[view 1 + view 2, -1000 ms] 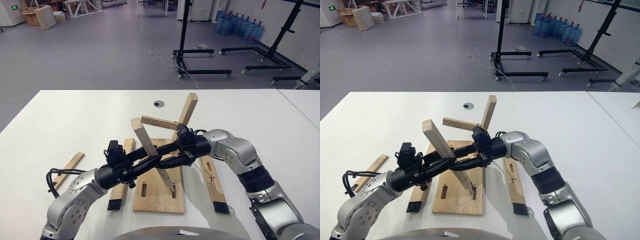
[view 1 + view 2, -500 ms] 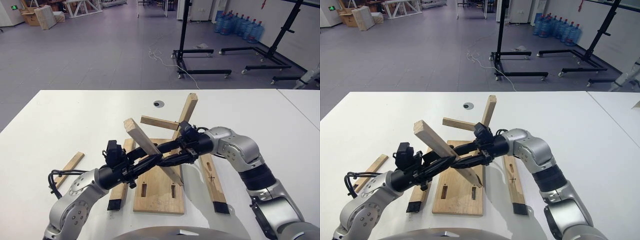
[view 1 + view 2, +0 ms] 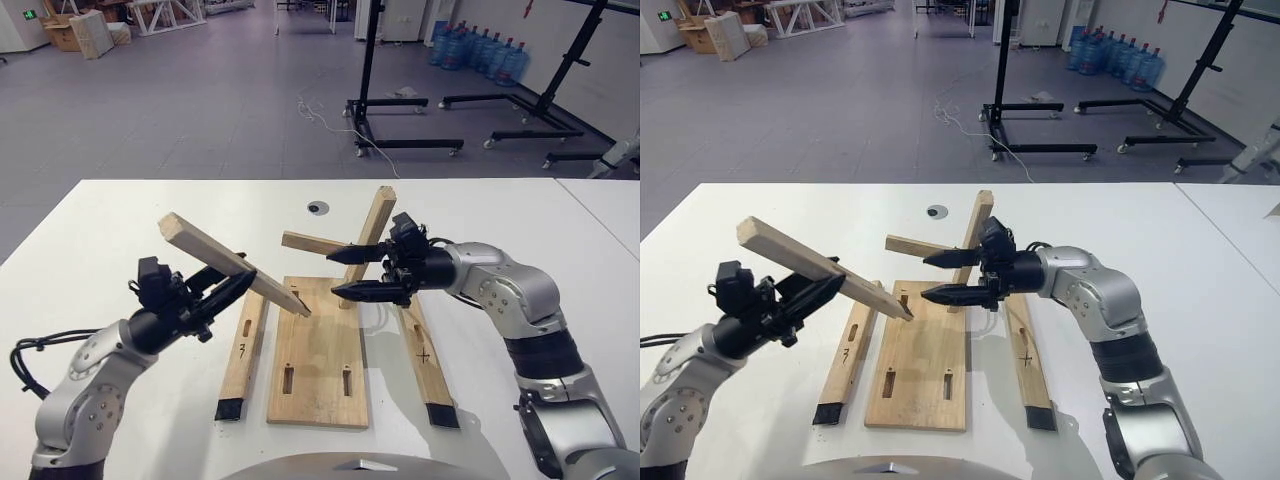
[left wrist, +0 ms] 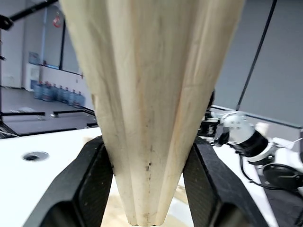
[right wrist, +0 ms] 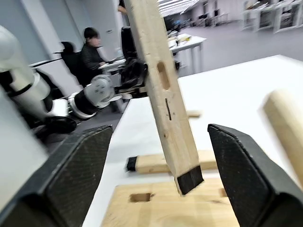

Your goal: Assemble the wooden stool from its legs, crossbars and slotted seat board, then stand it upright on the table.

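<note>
Head views: we are counting four legs. The left tool [image 3: 232, 286] is gripping the held leg [image 3: 215, 258], tilted above the counter [image 3: 120, 230]. A left leg [image 3: 238, 355] and a right leg [image 3: 428, 365] are lying beside the one seat board [image 3: 320, 350]. A leaning leg [image 3: 378, 215] is meeting one crossbar [image 3: 312, 243] at its far edge, with the right tool [image 3: 330, 272] hovering there, spread wide. Left wrist view: two fingers [image 4: 90, 179] are clamping the held leg. Right wrist view: two fingers [image 5: 75, 179] are standing wide apart.

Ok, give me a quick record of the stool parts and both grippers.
left gripper: shut on held leg, tilted, lifted
right gripper: open, above far end of seat board
seat board: flat on table, slots showing
flat legs: one either side of board
standing leg: leaning at board's far end, crossbar touching it
</note>
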Robot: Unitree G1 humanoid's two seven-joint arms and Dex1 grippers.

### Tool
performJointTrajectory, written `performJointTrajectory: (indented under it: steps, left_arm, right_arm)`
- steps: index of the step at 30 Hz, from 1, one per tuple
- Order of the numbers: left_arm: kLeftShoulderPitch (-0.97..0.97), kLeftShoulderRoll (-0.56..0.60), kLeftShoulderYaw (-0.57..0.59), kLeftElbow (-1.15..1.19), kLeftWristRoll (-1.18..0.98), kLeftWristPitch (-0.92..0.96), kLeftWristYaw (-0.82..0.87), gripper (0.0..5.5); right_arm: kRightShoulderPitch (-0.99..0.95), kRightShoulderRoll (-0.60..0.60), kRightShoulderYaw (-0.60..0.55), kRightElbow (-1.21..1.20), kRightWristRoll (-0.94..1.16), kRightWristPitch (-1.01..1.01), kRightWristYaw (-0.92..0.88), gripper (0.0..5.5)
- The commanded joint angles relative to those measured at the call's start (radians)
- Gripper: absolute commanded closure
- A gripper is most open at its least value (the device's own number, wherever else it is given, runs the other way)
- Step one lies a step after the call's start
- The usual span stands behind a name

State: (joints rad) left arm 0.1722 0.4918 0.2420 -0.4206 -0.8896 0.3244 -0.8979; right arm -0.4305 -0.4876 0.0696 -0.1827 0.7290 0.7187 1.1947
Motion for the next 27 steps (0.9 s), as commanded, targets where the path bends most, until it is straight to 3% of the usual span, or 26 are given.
performJointTrajectory:
  steps: [1, 7, 13, 17, 19, 27]
  left_arm:
    - [-0.074, 0.057, 0.055, 0.099, 0.019, 0.008, -0.012, 3.49]
    - [-0.299, 0.046, 0.018, 0.31, 0.188, -0.119, -0.005, 3.49]
    - [-0.404, 0.063, -0.006, 0.447, 0.149, -0.109, -0.198, 3.49]
    - [-0.43, 0.109, -0.037, 0.517, 0.195, -0.121, -0.31, 3.49]
    - [-0.437, 0.12, -0.044, 0.545, 0.212, -0.129, -0.345, 3.49]
    - [-0.45, 0.064, -0.063, 0.611, 0.256, -0.184, -0.373, 3.49]
  right_arm:
    - [-0.038, 0.05, -0.113, -0.096, 0.124, 0.025, -0.115, 1.8]
    - [-0.074, 0.07, -0.225, -0.129, 0.231, 0.001, -0.233, 1.8]
    - [-0.215, 0.058, -0.253, 0.056, 0.124, -0.127, -0.281, 1.8]
    - [-0.282, 0.043, -0.224, 0.154, 0.019, -0.188, -0.311, 1.8]
    - [-0.244, -0.008, -0.179, 0.122, 0.007, -0.177, -0.218, 1.8]
    - [-0.227, -0.056, -0.133, 0.21, -0.083, -0.224, -0.123, 1.8]
